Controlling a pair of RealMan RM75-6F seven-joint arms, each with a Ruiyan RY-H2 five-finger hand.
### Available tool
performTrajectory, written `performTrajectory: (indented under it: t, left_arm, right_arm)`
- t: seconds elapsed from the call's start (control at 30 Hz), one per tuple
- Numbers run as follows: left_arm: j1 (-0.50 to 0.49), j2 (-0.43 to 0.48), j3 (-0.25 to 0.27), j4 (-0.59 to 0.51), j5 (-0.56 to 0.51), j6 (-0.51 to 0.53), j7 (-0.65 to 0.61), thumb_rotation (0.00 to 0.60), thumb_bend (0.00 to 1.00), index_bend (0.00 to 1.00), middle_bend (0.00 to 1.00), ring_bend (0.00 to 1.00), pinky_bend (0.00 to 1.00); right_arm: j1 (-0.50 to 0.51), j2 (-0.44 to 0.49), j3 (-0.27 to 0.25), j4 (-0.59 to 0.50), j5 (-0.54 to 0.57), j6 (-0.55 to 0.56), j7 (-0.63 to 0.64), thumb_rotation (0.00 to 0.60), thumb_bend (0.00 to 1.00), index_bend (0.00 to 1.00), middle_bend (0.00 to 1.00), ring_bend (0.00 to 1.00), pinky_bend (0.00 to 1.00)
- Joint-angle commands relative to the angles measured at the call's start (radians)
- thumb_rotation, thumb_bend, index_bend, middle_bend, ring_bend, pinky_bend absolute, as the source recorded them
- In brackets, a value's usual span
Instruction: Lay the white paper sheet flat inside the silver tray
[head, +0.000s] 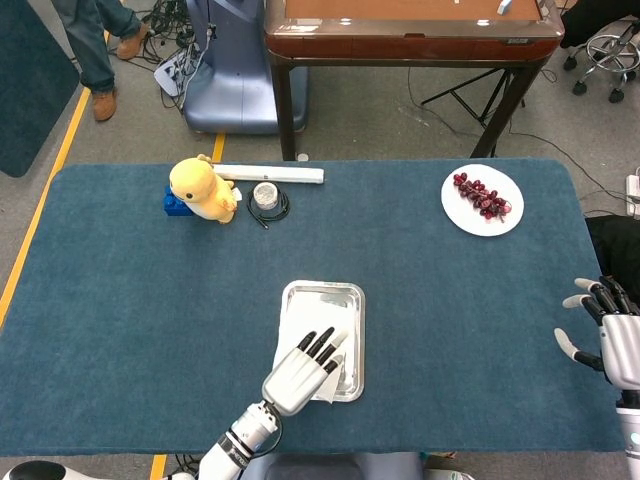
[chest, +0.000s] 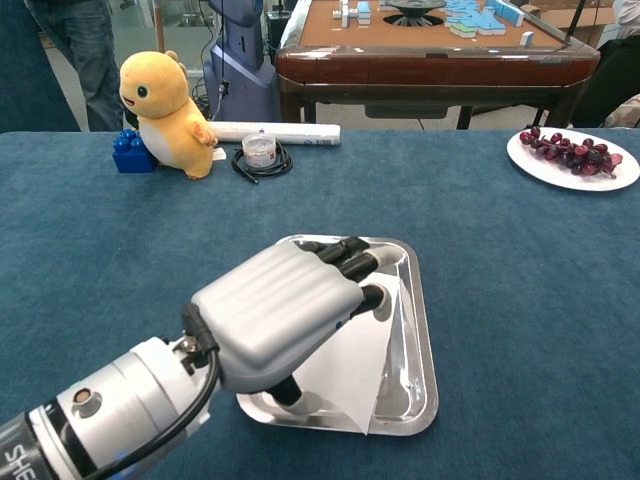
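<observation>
Even, bright indoor light falls from overhead, leaving only soft shadows on the blue surface (head: 150, 300). The silver tray (chest: 421, 300) glints (mild glare on its floor). In the chest view, the left hand (chest: 285, 310) looms large at 7 o'clock, slightly soft.

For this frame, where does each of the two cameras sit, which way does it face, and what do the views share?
Head view: high above the near table edge, looking steeply down; shows the left hand over the silver tray and the right hand at the right edge.
Chest view: low at the near edge, looking across; the left hand and forearm fill the foreground.
Shared: tray, white paper sheet, yellow plush toy, plate of grapes.
</observation>
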Motion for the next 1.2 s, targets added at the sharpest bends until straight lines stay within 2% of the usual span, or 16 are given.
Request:
performTrajectory:
  t: [0.03,0.3,0.7,1.2]
  left_arm:
    - [-0.007,-0.007,-0.009,0.008,-0.01,-0.002,0.008,0.6,0.06,0.29,0.04,0.0,0.16]
    - [-0.025,-0.021,-0.03,0.028,-0.041,0.003,0.034,0.6,0.06,0.29,0.04,0.0,0.16]
    - [-0.04,-0.033,-0.005,0.021,-0.055,0.008,0.059,0.6,0.06,0.29,0.04,0.0,0.16]
    - [-0.064,-0.069,-0.021,0.074,-0.075,0.022,0.075,0.6,0.06,0.29,0.04,0.0,0.16]
  right_arm:
    - [0.0,0.0,0.0,0.001,0.0,0.0,0.0,0.6,0.27,0.41,0.24,0.12,0.32]
    - [0.002,-0.001,-0.001,0.002,0.001,-0.005,-0.001,0.6,0.27,0.41,0.24,0.12,0.32]
    - [0.002,0.0,-0.001,0.002,0.002,-0.006,0.005,0.6,0.27,0.41,0.24,0.12,0.32]
    - [0.002,0.002,0.0,0.001,0.002,-0.006,0.01,0.6,0.27,0.41,0.24,0.12,0.32]
